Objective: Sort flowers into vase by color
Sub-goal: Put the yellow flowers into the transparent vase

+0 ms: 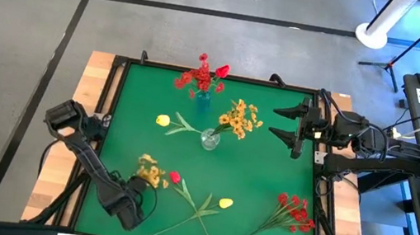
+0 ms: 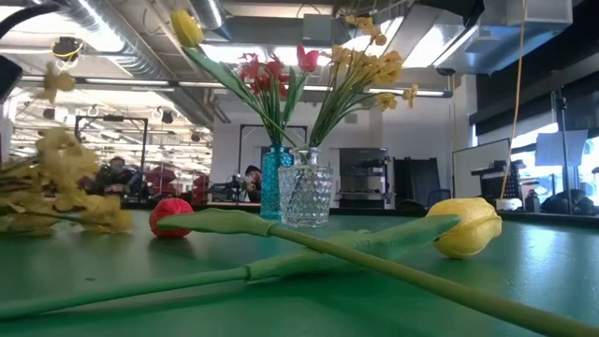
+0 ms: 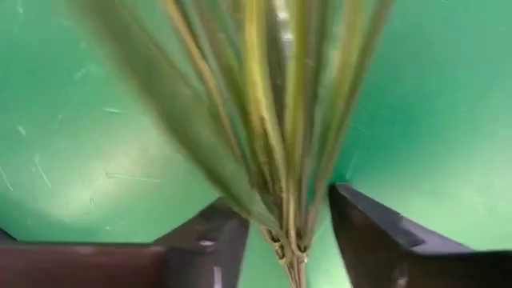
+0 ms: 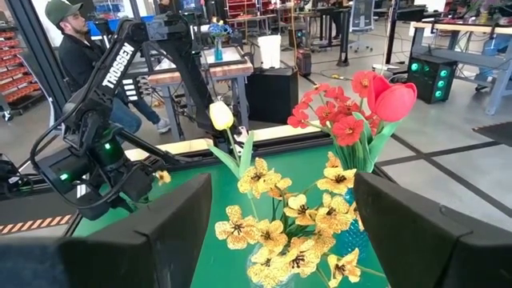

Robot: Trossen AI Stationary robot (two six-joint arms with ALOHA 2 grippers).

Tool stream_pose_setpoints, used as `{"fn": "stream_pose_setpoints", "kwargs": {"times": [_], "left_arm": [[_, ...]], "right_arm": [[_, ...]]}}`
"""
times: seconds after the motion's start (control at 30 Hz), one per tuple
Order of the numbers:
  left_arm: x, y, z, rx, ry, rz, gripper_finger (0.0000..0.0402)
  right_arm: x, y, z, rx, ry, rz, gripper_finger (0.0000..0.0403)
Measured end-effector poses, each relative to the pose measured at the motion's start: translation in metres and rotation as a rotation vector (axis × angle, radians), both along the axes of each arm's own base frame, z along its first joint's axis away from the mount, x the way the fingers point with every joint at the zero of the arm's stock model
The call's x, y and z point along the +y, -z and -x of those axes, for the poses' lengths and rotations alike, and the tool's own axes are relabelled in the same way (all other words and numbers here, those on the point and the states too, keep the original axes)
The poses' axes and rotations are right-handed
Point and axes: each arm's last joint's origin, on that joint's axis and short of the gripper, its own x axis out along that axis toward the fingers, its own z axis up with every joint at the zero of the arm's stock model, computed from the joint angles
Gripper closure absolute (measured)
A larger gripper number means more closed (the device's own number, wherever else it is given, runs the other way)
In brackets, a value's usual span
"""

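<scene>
I see the green table [image 1: 259, 233] with the blue vase [image 1: 203, 97] holding red flowers and, just in front of it, the clear vase [image 1: 209, 140] holding yellow ones, while my right pincer [image 1: 291, 123] waits at the table's right edge with its fingers wide apart. My left pincer [image 1: 137, 198] is low at the near-left part, its fingers [image 3: 368, 232] standing on both sides of the stems of the yellow sprig [image 1: 151, 171] but not yet pressing them. I think I must close slowly on all stems together, near their ends, and lift straight so the red bud [image 1: 174, 176] beside it is not dragged.
</scene>
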Motion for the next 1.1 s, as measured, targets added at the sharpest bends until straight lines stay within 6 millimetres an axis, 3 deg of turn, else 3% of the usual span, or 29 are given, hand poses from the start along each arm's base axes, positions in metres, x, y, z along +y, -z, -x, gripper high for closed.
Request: {"fn": "stream_pose_setpoints", "kwargs": {"times": [0.13,0.23,0.37,0.47,0.57,0.73,0.87,1.0,1.1], "left_arm": [[0.007,-0.001,0.000,0.043,0.002,-0.034,0.0329],[0.017,-0.025,0.009,0.063,-0.017,-0.167,0.0385],[0.022,-0.081,0.017,-0.219,-0.010,-0.259,0.0390],[0.024,-0.117,0.021,-0.551,0.037,-0.320,0.0395],[0.026,-0.139,0.022,-0.841,0.129,-0.461,0.0395],[0.034,-0.153,0.007,-1.063,0.187,-0.792,0.0396],[0.046,-0.156,-0.012,-1.067,0.149,-0.941,0.0396],[0.057,-0.150,-0.038,-0.994,0.174,-0.840,0.0396],[0.053,-0.146,-0.060,-1.040,0.331,-0.672,0.0396]], "right_arm": [[0.000,0.000,0.000,-0.001,0.000,0.000,0.0100],[0.000,0.000,0.000,-0.001,-0.001,0.000,0.0100],[0.000,0.000,0.000,-0.003,0.000,0.000,0.0100],[0.000,0.000,0.001,-0.004,-0.001,0.000,0.0100],[0.000,-0.001,0.001,-0.008,-0.001,0.000,0.0100],[0.000,0.000,0.000,-0.001,-0.001,0.001,0.0100],[0.000,0.002,-0.002,0.014,-0.002,0.008,0.0100],[0.000,0.001,-0.002,0.008,-0.002,0.008,0.0100],[0.000,0.002,-0.002,0.014,-0.002,0.012,0.0100]]}}
